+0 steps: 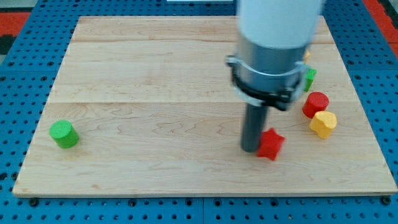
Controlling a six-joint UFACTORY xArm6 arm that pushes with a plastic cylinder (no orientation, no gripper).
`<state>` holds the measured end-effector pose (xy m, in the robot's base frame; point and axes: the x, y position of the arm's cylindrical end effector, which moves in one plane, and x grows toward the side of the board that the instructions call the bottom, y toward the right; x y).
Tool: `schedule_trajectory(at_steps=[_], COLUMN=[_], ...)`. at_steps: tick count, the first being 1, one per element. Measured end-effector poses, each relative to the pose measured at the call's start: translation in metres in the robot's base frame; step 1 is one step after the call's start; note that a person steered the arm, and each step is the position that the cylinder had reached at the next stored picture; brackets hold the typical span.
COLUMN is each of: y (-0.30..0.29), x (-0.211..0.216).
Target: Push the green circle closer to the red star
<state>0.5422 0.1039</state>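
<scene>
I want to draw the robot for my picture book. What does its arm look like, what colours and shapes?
The arm is a fat round tube, white at the top, then grey lower down. A dark ring clamps around the grey part. Below it hangs a straight dark rod, much thinner, ending in my tip. No cables or markings show.

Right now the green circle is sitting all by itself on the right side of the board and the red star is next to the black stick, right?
Not quite. The camera view shows the green circle alone on the view's left, not the right. The red star is indeed beside my tip.
</scene>
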Motion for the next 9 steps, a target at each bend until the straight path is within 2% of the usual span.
schedule_trajectory(at_steps=[1,2,3,5,6,7,8,9], y=[0.059,0.086,0.073,0.001,-0.075,-0.168,-0.272,-0.37], x=[0.001,0.004,0.013,0.045,0.032,0.06,0.06,0.036])
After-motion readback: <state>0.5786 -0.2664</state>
